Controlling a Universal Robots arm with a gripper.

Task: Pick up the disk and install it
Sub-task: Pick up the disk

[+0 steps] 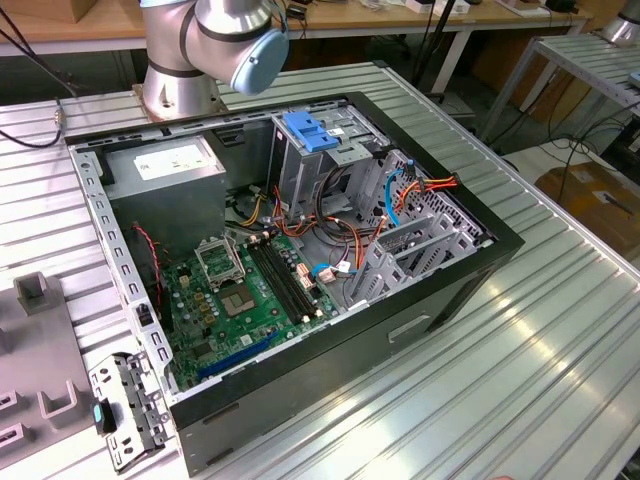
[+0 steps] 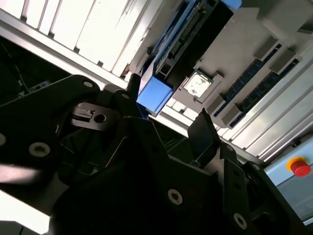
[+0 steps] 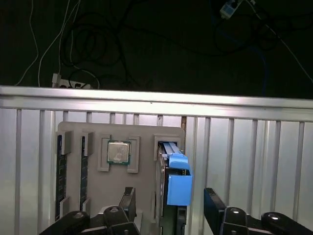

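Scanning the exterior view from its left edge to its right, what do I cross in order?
Grey fixture tray → loose metal bracket → CPU socket → blue latch on the drive cage → orange and red cables → slatted table.

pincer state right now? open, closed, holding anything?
Pincer: open, holding nothing; it straddles the disk in the first wrist view, with gaps on both sides.

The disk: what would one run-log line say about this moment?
stage: pre-grasp | gripper: open, straddling disk, gaps both sides | disk: on edge in grey holder | installed: no
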